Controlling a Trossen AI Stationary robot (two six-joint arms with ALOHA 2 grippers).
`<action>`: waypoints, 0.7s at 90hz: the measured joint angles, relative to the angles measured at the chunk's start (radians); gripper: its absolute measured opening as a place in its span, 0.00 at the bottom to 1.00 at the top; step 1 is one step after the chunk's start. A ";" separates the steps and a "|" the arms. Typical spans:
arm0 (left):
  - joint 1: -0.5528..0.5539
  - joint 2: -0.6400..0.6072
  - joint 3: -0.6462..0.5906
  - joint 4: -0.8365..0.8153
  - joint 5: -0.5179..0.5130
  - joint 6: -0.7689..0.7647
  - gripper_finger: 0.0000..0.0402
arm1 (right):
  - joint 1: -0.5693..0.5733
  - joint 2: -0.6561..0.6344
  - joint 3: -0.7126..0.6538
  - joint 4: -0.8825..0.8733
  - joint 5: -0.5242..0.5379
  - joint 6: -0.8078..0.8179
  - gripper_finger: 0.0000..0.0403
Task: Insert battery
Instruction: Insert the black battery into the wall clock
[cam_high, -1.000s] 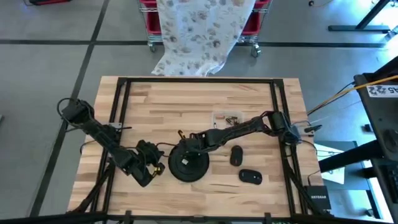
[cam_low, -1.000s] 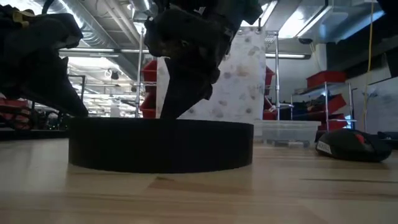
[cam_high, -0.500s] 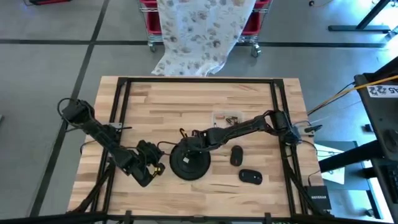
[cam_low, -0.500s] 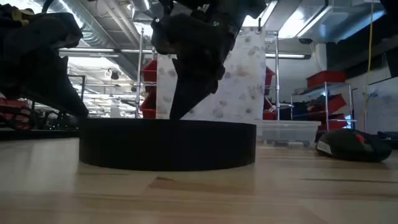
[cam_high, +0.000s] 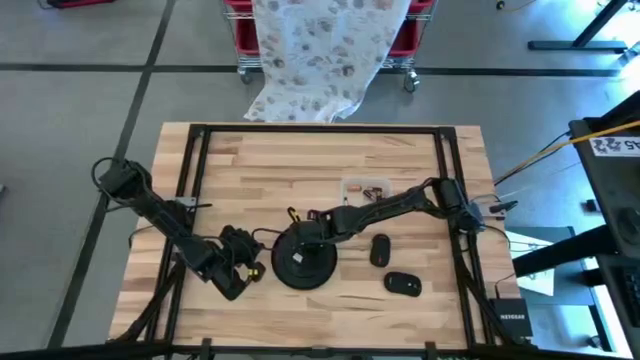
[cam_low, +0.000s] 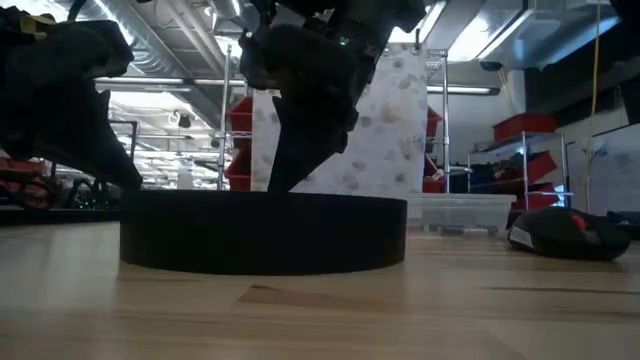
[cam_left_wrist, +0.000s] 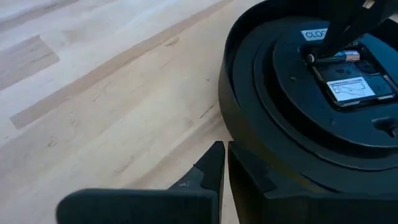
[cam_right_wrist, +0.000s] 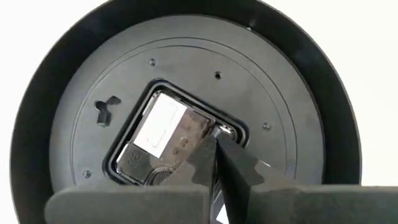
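Right gripper (cam_right_wrist: 217, 149), fingers pinched together, presses a battery (cam_left_wrist: 341, 56) into the clock's (cam_high: 304, 262) back at lower centre of the high view. Left gripper (cam_left_wrist: 224, 163), jaws closed, touches the clock's black rim. Behind, two mice (cam_high: 380, 250) lie right.

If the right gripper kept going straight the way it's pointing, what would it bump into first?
Most likely the battery in the clock's back. The right gripper points down at the square mechanism box, its shut fingers already at the battery slot. How much gap is left is unclear.
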 joint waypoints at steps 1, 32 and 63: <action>0.000 0.000 0.000 -0.001 0.000 0.000 0.01 | 0.000 0.000 0.000 0.000 -0.001 0.001 0.00; 0.000 0.000 0.000 0.004 0.000 0.000 0.01 | -0.015 0.004 -0.002 -0.008 -0.020 0.011 0.00; 0.000 0.000 0.000 0.004 0.000 0.000 0.01 | -0.019 0.005 -0.003 -0.009 -0.023 0.011 0.00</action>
